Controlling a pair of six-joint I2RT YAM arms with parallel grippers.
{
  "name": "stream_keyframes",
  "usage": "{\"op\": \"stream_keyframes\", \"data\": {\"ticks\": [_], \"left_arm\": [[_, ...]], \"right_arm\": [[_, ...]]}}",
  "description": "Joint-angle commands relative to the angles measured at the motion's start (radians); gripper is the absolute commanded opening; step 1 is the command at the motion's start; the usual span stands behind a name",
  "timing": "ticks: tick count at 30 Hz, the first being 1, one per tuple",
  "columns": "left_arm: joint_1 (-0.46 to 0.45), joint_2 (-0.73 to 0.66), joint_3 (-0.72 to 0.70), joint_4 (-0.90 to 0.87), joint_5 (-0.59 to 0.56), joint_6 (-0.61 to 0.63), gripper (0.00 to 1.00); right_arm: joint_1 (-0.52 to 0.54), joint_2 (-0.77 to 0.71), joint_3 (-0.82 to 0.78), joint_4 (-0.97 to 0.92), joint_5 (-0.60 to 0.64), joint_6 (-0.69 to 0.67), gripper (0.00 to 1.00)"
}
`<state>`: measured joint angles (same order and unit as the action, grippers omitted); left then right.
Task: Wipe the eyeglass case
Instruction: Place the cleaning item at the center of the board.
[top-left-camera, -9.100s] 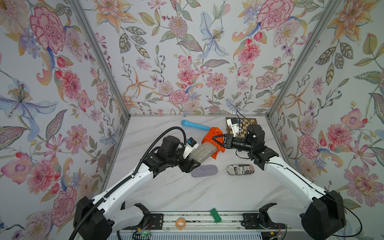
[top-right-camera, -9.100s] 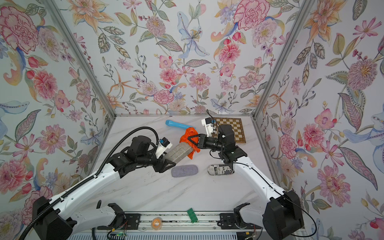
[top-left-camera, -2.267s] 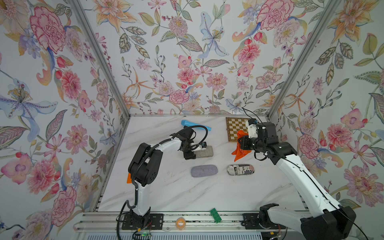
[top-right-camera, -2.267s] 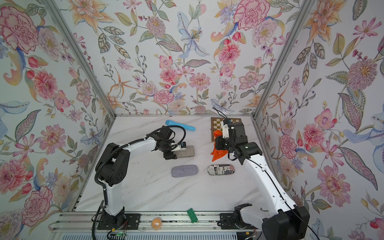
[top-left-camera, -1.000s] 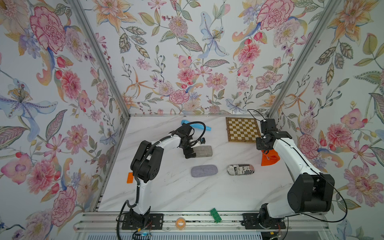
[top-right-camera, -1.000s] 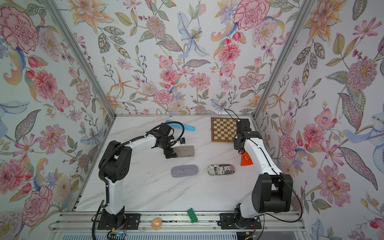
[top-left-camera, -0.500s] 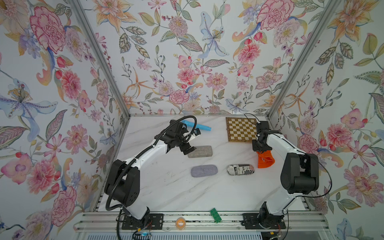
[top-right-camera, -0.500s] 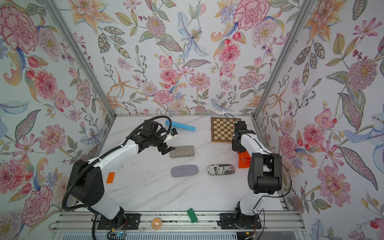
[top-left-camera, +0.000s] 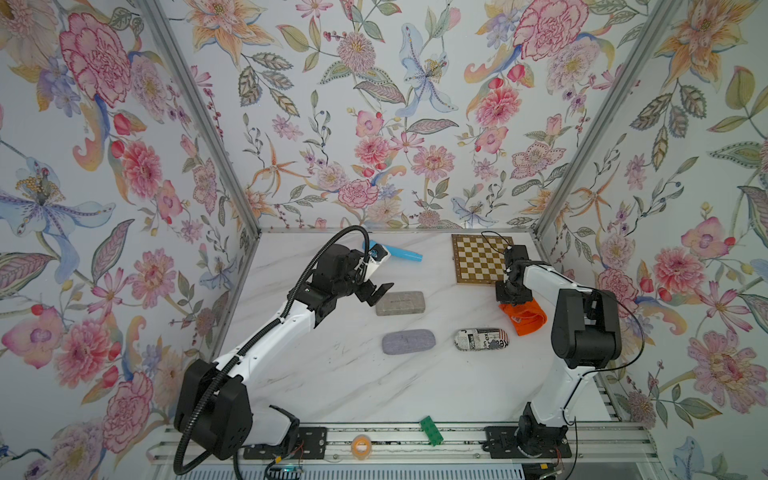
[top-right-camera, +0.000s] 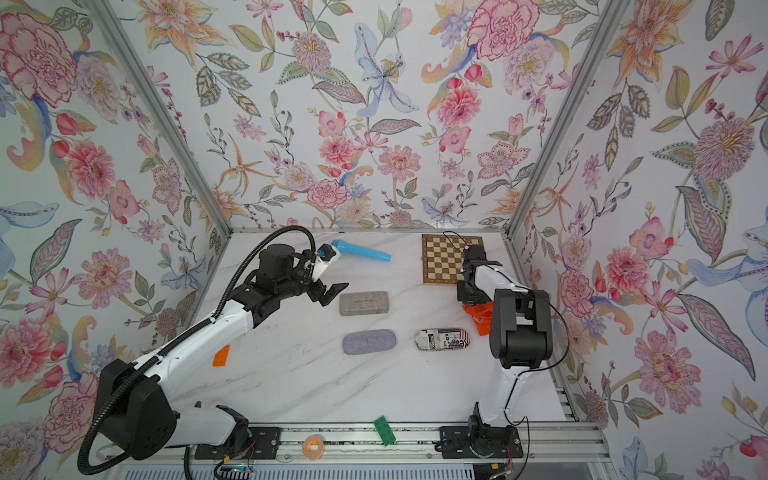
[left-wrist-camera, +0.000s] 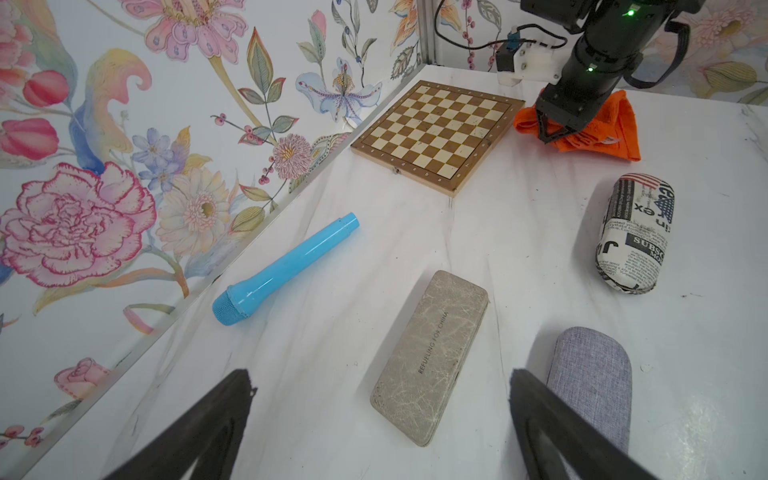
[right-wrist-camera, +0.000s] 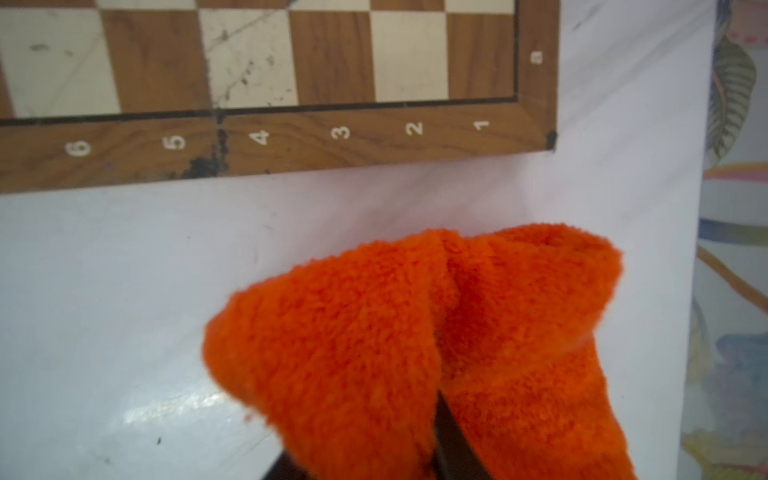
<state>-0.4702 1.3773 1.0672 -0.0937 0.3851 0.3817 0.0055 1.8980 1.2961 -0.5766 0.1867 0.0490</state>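
1. We see bright, even light in both top views; shadows on the bench (top-left-camera: 332, 374) are faint.
2. By the right end effector (right-wrist-camera: 365, 440), the orange cloth (right-wrist-camera: 374, 332) looks soft; glare streaks the bench beside it.
3. The wall (right-wrist-camera: 731, 291) beyond it is blurred.

marble table (top-left-camera: 332, 374), beige eyeglass case (top-left-camera: 400, 302), chessboard (top-left-camera: 478, 257), cloth (top-left-camera: 528, 321), microphone (top-left-camera: 404, 254)

Left end effector (top-left-camera: 376, 292), jaws spread, beside beige eyeglass case (top-left-camera: 400, 303).
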Motion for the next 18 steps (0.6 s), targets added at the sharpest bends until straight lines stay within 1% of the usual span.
{"op": "stream_keyframes", "data": {"ticks": [1,3,5,7,11,16,18], "left_arm": [[0.005,-0.049,-0.032,-0.012,-0.051,-0.109,0.99],[0.005,-0.073,-0.049,0.001,-0.048,-0.129,0.99],[0.005,-0.093,-0.052,-0.004,-0.048,-0.132,0.99],[0.004,-0.107,-0.049,-0.01,-0.056,-0.128,0.99],[0.005,-0.105,-0.034,-0.028,-0.066,-0.121,0.99],[0.007,-0.085,-0.008,-0.056,-0.085,-0.171,0.99],[0.004,-0.076,0.019,-0.093,-0.073,-0.169,0.99]], "right_arm": [[-0.011,-0.037,0.009,0.007,-0.124,0.045,0.44],[-0.017,-0.066,0.005,-0.003,-0.147,0.055,0.51],[-0.019,-0.098,0.003,-0.022,-0.138,0.058,0.54],[-0.016,-0.13,0.004,-0.042,-0.136,0.06,0.6],[-0.012,-0.181,0.009,-0.069,-0.148,0.071,0.62],[-0.001,-0.241,0.02,-0.093,-0.148,0.075,0.64],[-0.001,-0.251,0.031,-0.11,-0.142,0.075,0.65]]}}
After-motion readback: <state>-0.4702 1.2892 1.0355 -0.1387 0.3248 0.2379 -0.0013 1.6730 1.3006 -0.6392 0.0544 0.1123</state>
